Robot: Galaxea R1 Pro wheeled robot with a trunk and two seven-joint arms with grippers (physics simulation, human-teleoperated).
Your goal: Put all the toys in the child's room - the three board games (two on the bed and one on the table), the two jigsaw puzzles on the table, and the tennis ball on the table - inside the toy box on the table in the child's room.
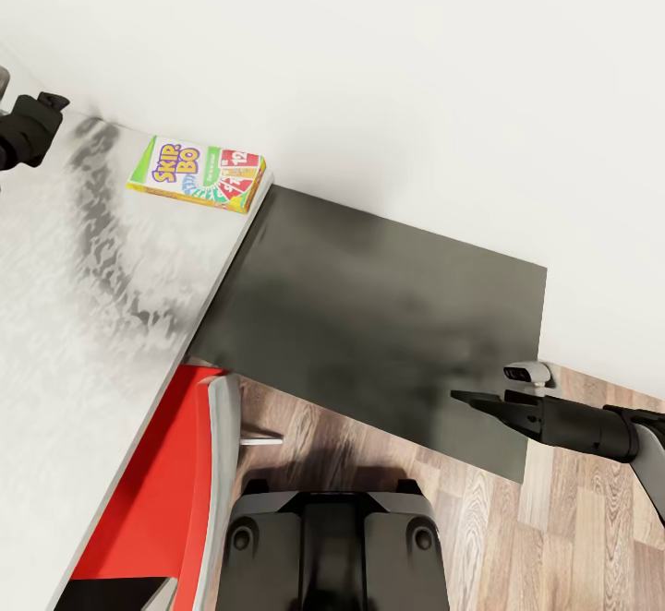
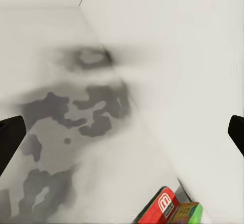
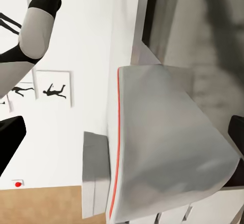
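A white and green Skip-Bo board game [image 1: 199, 173] lies flat on the light-grey top of the table [image 1: 65, 316], close to the wall. My left gripper [image 1: 37, 122] hovers over that top, well left of the box. In the left wrist view it [image 2: 123, 135] is open and empty. A red and green board game box [image 2: 170, 211] lies by the wall in that view. My right gripper [image 1: 473, 399] hangs open and empty at the right end of the lower dark-grey top [image 1: 388, 316]. The toy box, jigsaw puzzles and tennis ball are out of view.
A red chair [image 1: 157, 491] with a grey back [image 3: 162, 142] stands against the table's front, just left of my base [image 1: 332, 546]. White wall runs behind both tops. Wood plank floor [image 1: 573, 519] lies to the right. Black silhouette pictures [image 3: 51, 89] hang on a wall.
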